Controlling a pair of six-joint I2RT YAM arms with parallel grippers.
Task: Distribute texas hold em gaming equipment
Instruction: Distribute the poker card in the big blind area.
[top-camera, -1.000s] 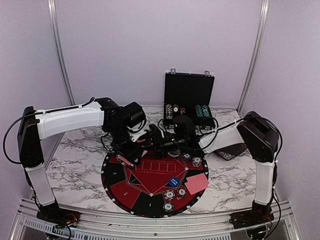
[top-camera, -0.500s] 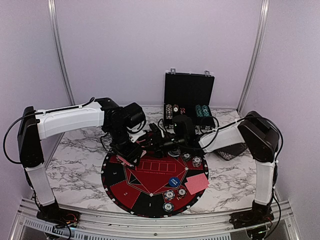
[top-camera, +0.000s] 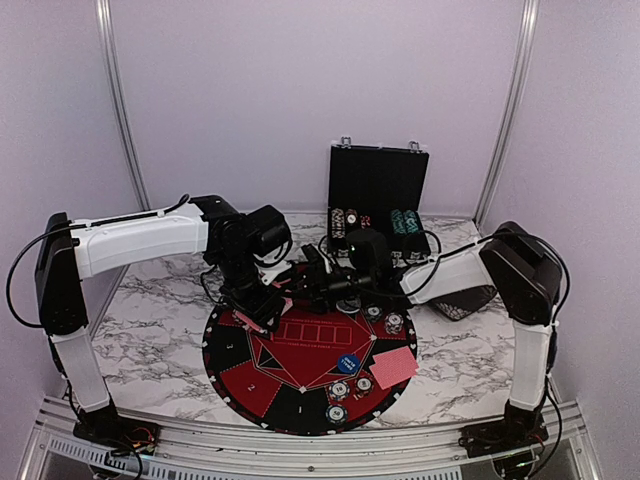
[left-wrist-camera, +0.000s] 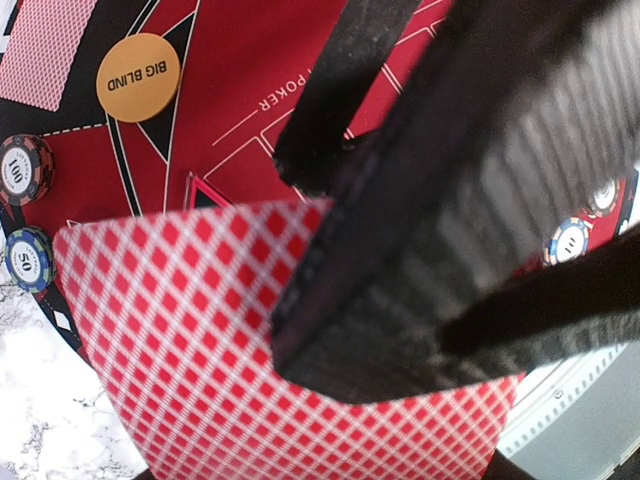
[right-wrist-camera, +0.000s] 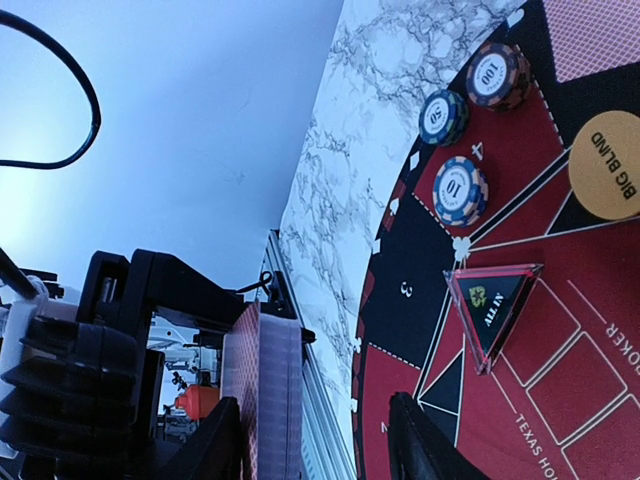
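Spreading across the marble table (top-camera: 150, 330), the round red-and-black mat (top-camera: 300, 372) carries white print reading "TEXAS HO", cut off at the frame edge, and "POKER". Seat numbers 3 and 4 show near its rim. Behind the mat an open black case (top-camera: 378, 180) stands upright with rows of chips in its tray.

The left gripper (top-camera: 262, 312) hangs over the mat's far left part, clamped on a deck of red-backed cards (left-wrist-camera: 190, 330) with a white lattice print. The right gripper (right-wrist-camera: 315, 415) faces it with its fingers parted, and nothing is pinched between them.

By seat 4 another red-backed card (right-wrist-camera: 600, 35) lies flat. An orange disc (right-wrist-camera: 605, 178) marked "BIG BLIND" sits beside it. A clear triangular marker (right-wrist-camera: 495, 305) with a red edge reads "ALL IN". Nearby are 3 striped chips: a 100 chip (right-wrist-camera: 497, 75), a 50 chip (right-wrist-camera: 443, 117) and a 10 chip (right-wrist-camera: 460, 190). On the mat's near right sits a blue disc (top-camera: 349, 364), and its writing is too small to read.
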